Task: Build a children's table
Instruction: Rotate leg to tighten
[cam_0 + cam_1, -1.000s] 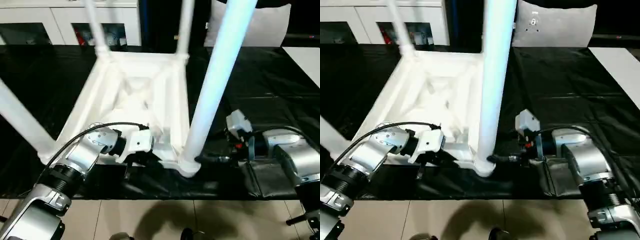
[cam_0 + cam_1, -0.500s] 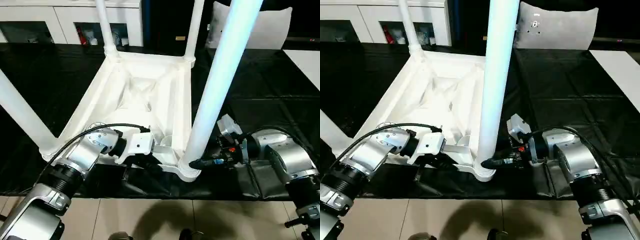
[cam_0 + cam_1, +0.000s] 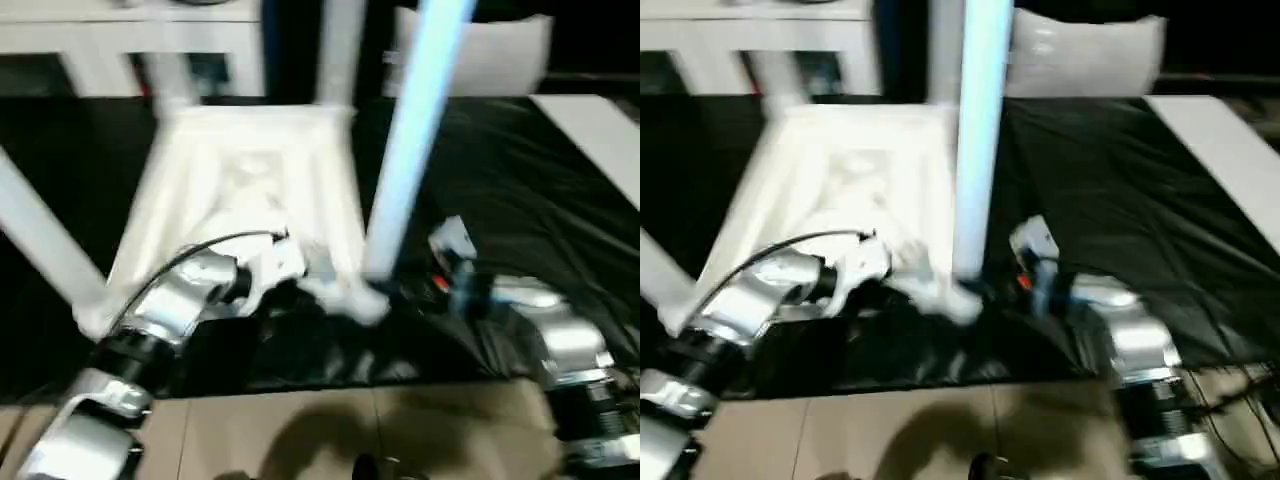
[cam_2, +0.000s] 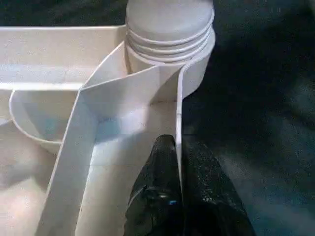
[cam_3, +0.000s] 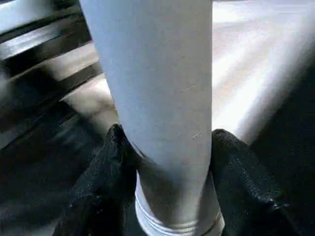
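The children's table [image 3: 250, 190] lies upside down on the black-sheeted work table, its white legs pointing up. The near right leg [image 3: 405, 150] stands in its corner socket [image 4: 170, 29]. My left gripper [image 4: 179, 147] is shut on the thin rim wall of the table top [image 4: 118, 88] just beside that socket; from the head it sits at the near edge [image 3: 300, 290]. My right gripper [image 5: 165, 142] is closed around the base of the near right leg [image 5: 157, 88], with a black finger [image 5: 98, 187] pressed on each side.
White cabinets [image 3: 100, 40] line the back. A white cushion [image 3: 490, 50] sits at the far right, and a white board [image 3: 590, 130] lies at the right edge. Tiled floor [image 3: 300, 430] shows past the work table's front edge. A black cable [image 3: 190, 255] arcs over my left wrist.
My right gripper has moved in to the near right leg's base and closed around it. My left gripper keeps its hold on the rim. The head view has shifted and blurred.
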